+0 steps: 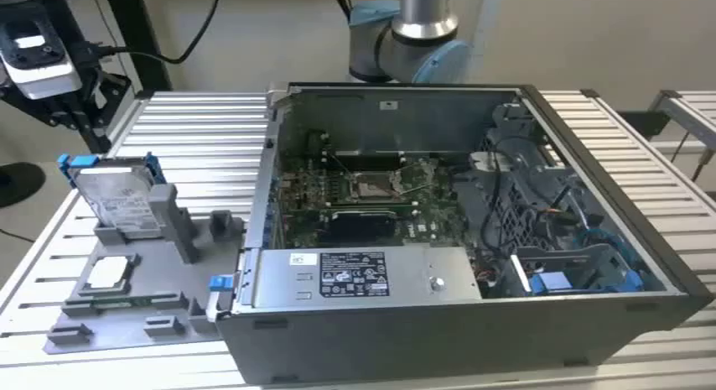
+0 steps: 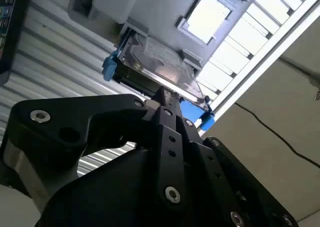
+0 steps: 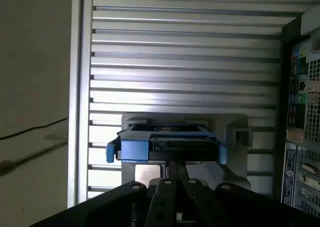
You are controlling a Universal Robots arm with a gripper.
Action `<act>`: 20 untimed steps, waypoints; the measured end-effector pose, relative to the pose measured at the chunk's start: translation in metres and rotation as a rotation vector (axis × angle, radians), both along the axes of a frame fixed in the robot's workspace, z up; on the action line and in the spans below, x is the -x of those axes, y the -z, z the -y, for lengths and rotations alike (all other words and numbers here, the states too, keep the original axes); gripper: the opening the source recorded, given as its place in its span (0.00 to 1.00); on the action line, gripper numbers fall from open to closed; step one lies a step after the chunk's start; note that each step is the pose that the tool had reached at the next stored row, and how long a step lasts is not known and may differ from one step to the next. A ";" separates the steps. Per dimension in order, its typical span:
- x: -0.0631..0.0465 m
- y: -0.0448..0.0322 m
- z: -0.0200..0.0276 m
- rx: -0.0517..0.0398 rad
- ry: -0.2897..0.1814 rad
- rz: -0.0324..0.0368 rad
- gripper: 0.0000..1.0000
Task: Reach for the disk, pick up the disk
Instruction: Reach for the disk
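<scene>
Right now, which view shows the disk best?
Exterior view: disk stands upright in its stand, label face clear. Second wrist view shows that face partly behind the hand; first wrist view shows its blue-framed edge.

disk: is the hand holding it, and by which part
Nothing is held, it seems: the disk stands in its gray holder, with the hand close above its top edge.

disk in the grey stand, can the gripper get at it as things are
Probably yes. The disk stands on edge in its grey stand with its top edge bare, and in the first wrist view nothing lies between it and the gripper.
</scene>
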State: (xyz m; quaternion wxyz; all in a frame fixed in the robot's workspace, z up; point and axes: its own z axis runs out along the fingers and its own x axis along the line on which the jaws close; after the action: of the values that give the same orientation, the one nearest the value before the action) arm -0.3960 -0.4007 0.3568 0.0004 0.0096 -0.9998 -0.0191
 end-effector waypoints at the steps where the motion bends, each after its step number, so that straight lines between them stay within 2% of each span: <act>1: 0.000 0.0000 0.0000 0.0000 0.000 0.0000 0.00; 13: 0.000 0.0000 -0.0001 0.0000 0.000 0.0000 0.00; 16: 0.001 0.0000 -0.0028 0.0001 0.000 0.0000 0.00; 20: 0.008 -0.0001 -0.0031 0.0001 0.000 0.0002 0.00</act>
State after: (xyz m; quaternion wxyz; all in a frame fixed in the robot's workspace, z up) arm -0.4041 -0.3976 0.3568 0.0003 0.0096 -0.9998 -0.0191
